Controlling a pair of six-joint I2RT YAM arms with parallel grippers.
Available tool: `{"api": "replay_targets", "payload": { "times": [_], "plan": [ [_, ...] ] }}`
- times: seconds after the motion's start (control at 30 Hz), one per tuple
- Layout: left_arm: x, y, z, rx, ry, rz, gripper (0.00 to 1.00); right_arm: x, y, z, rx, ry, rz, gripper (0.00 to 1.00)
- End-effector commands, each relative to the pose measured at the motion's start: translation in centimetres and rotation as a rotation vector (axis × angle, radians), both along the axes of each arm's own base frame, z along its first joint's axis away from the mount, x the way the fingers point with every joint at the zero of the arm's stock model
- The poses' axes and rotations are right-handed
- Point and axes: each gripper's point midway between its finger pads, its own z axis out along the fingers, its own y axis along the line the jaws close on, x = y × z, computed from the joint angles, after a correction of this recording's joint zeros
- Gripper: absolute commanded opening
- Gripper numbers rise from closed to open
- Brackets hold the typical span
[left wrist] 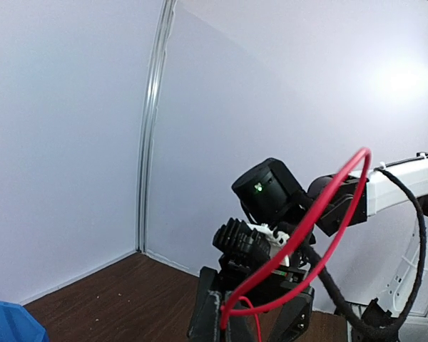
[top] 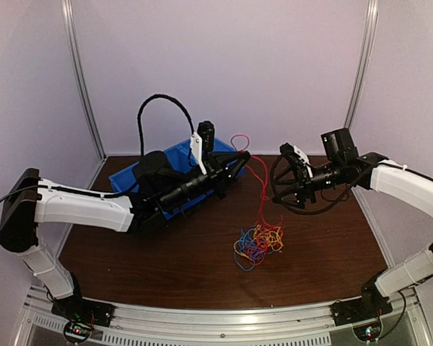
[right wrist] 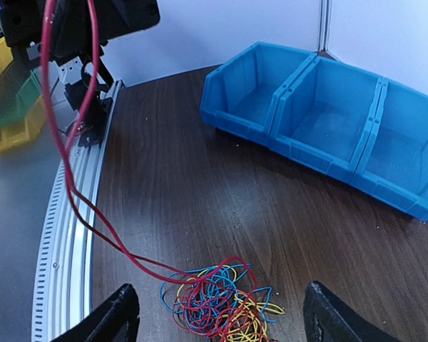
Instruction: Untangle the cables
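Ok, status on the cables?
Left gripper shut on red cable, strand up off the table. Right gripper open, holding nothing. Tangle on table. Blue bin behind, clear.

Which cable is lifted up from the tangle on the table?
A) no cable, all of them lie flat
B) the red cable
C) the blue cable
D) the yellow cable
B: the red cable rises from the tangle on the table up to the shut left fingers, while the blue and yellow strands lie in the heap.
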Motion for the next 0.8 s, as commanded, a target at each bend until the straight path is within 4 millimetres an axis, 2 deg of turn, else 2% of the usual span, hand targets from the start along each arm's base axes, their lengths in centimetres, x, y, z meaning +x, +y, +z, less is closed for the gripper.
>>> {"api": "replay_targets", "payload": {
  "times": [0.0, 0.17, 0.3, 0.43, 0.57, 0.63, 0.7, 0.77],
  "plan": [
    [1.7, 2.2, -1.3, -0.004, 0.065, 0.121, 0.00, 0.1, 1.2, -3.1, -0.034, -0.043, 0.059, 0.79],
    [1.9, 3.4, -1.9, 0.000, 0.080, 0.169, 0.00, -1.5, 3.5, -8.1, -0.088, 0.040, 0.128, 0.80],
    [1.9, 4.4, -1.7, -0.007, 0.084, 0.201, 0.00, -1.5, 4.4, -11.0, -0.129, 0.087, 0.141, 0.79],
    [1.9, 6.0, -0.7, -0.029, 0.075, 0.248, 0.00, -0.8, 4.6, -13.6, -0.157, 0.153, 0.100, 0.73],
    [1.5, 7.3, 0.3, -0.044, 0.058, 0.272, 0.00, -0.7, 4.5, -16.1, -0.183, 0.192, 0.095, 0.53],
    [1.4, 7.9, 0.6, -0.053, 0.062, 0.281, 0.00, -0.6, 4.5, -17.2, -0.205, 0.215, 0.091, 0.46],
    [1.2, 8.7, 1.1, -0.066, 0.060, 0.293, 0.00, -0.3, 4.5, -17.5, -0.217, 0.227, 0.080, 0.35],
    [0.9, 9.7, 2.4, -0.087, 0.046, 0.311, 0.00, 0.5, 4.4, -17.8, -0.229, 0.225, 0.036, 0.23]
  ]
}}
